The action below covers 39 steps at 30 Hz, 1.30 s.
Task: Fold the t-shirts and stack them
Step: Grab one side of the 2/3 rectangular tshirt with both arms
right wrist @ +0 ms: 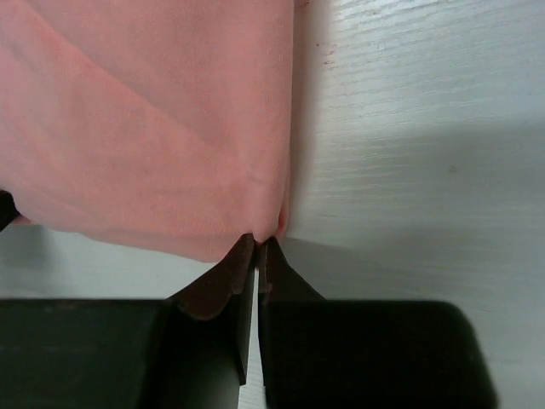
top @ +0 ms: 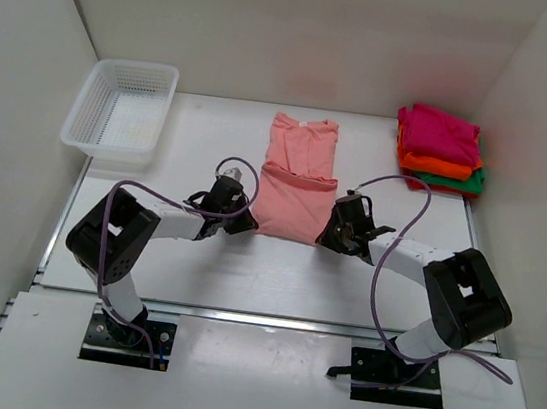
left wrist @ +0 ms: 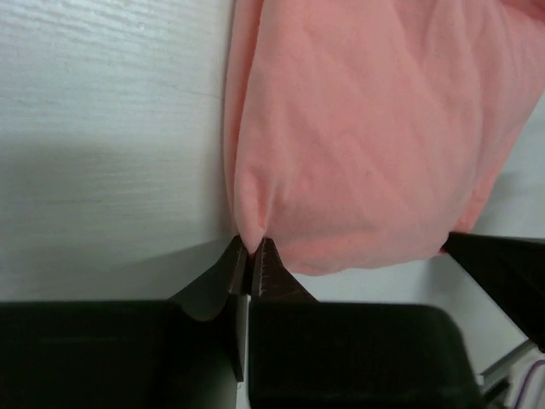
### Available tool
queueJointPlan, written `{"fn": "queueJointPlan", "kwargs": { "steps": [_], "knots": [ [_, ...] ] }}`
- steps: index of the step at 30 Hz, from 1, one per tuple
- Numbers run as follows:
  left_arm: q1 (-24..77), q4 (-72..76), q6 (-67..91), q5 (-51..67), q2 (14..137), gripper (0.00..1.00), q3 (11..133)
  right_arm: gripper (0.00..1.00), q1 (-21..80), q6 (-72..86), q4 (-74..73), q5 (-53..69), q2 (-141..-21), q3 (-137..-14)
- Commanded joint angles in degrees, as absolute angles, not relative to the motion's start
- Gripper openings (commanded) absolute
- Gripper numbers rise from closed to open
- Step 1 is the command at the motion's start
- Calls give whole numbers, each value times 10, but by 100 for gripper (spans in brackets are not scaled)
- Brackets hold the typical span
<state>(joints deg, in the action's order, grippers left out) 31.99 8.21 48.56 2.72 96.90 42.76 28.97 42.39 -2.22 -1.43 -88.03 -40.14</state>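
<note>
The salmon-pink t-shirt (top: 298, 172) lies in the middle of the table, its sides folded in and its near part raised and doubled back. My left gripper (top: 238, 222) is shut on the shirt's near left corner (left wrist: 251, 223). My right gripper (top: 328, 236) is shut on the near right corner (right wrist: 271, 223). Both pinch the cloth at the fingertips, just above the table. A stack of folded shirts sits at the back right: magenta (top: 442, 132) on top, orange (top: 440, 167) under it, then green (top: 470, 182), red at the bottom.
A white mesh basket (top: 122, 109) stands at the back left. White walls close in the table on the left, back and right. Purple cables loop over both arms.
</note>
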Motion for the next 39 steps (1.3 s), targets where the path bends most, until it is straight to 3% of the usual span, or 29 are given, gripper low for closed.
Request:
{"fn": "queueJointPlan", "kwargs": {
  "steps": [1, 2, 8, 16, 20, 22, 25, 32, 39],
  "knots": [
    [330, 71, 480, 26, 959, 4, 413, 0, 298, 420, -10, -4, -869, -397],
    [327, 62, 478, 25, 945, 0, 399, 0, 301, 415, -25, 10, -857, -392],
    [374, -64, 453, 42, 828, 0, 319, 0, 335, 381, -129, 57, -762, -360],
    [545, -224, 592, 34, 556, 0, 229, 0, 404, 377, -293, 129, -615, -353],
    [500, -333, 622, 39, 357, 0, 247, 0, 409, 389, -358, 180, -538, -372],
    [441, -376, 607, 56, 325, 0, 262, 0, 412, 388, -389, 193, -524, -391],
    [380, -424, 579, 102, 309, 0, 287, 0, 415, 375, -428, 204, -527, -433],
    [359, -423, 569, 78, 315, 0, 322, 0, 442, 353, -460, 207, -576, -527],
    [288, -404, 510, 102, 372, 0, 405, 0, 400, 276, -465, 213, -644, -602]
  ]
}}
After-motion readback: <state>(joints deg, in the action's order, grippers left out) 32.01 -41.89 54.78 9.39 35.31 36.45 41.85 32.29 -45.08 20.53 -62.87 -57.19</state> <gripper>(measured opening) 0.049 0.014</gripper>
